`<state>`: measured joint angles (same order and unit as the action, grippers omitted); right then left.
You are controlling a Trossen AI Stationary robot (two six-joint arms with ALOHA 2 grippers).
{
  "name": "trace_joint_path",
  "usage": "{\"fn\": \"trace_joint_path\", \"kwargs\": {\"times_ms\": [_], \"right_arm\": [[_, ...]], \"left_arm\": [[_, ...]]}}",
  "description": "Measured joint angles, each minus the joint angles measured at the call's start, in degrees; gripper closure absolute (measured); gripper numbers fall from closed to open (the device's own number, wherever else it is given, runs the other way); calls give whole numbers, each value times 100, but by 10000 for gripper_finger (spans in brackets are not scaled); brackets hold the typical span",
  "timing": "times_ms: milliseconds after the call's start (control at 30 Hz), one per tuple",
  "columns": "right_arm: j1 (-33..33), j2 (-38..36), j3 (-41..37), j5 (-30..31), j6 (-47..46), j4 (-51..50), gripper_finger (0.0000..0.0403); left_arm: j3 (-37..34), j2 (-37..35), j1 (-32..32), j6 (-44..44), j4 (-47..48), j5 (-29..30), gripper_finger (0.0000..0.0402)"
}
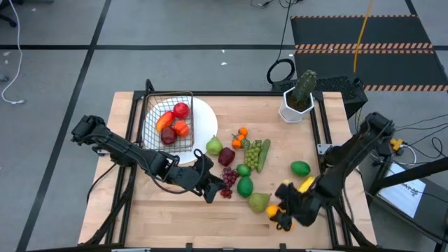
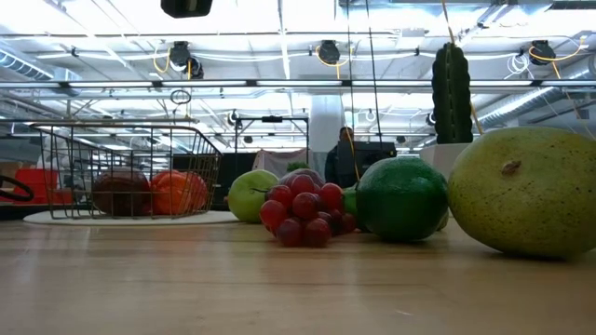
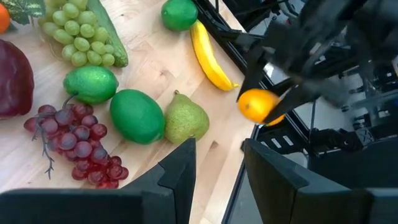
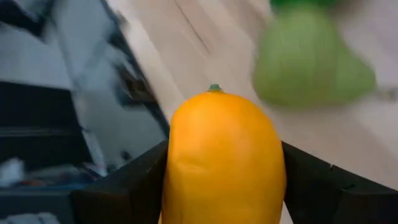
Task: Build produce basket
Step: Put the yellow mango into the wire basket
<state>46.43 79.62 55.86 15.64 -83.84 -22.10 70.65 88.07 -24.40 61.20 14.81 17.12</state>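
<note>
Right gripper (image 1: 281, 214) clamped on an orange (image 4: 222, 158) at the table's near right edge. Left gripper (image 1: 212, 183) parted, empty, beside red grapes (image 1: 228, 178). Wire basket (image 1: 168, 119) (holding red fruit) on white plate (image 1: 205, 124); pear (image 1: 259, 201) just beside the right gripper.

Your widest open wood is the lower left of the table (image 1: 133, 217) in the high view, plus a clear strip along the upper edge between the basket (image 1: 169, 120) and the cactus pot (image 1: 297, 106). The middle is crowded: pear (image 1: 213, 145), green grapes (image 1: 252, 154), cucumber (image 1: 264, 155), limes (image 1: 244, 186) and red grapes (image 1: 228, 183) sit close together, leaving only narrow gaps. The left gripper (image 1: 210, 187) blocks the approach just left of that cluster; the right gripper (image 1: 281, 215), closed on an orange (image 1: 273, 210), fills the lower right corner.
</note>
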Motion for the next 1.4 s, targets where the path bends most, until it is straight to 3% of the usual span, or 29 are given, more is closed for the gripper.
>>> {"fn": "trace_joint_path", "kwargs": {"times_ms": [267, 500, 867, 1100, 1233, 1400], "right_arm": [[-640, -1083, 0, 1107, 745, 390, 150], [-1242, -1691, 0, 1660, 2089, 1407, 149], [-2581, -2176, 0, 1868, 5740, 3597, 149], [-3254, -2758, 0, 1834, 8567, 3811, 149], [-3582, -3105, 0, 2322, 8984, 3818, 149], [-3959, -3371, 0, 2363, 8952, 3813, 149]], "left_arm": [[0, 0, 77, -775, -6, 8, 266], [0, 0, 342, -999, -40, -80, 266], [0, 0, 1045, -1528, -901, -562, 266], [0, 0, 1541, -1795, -1387, -560, 266], [0, 0, 1792, -1537, -1542, -564, 266], [0, 0, 2039, -1393, -1556, -564, 266]]}}
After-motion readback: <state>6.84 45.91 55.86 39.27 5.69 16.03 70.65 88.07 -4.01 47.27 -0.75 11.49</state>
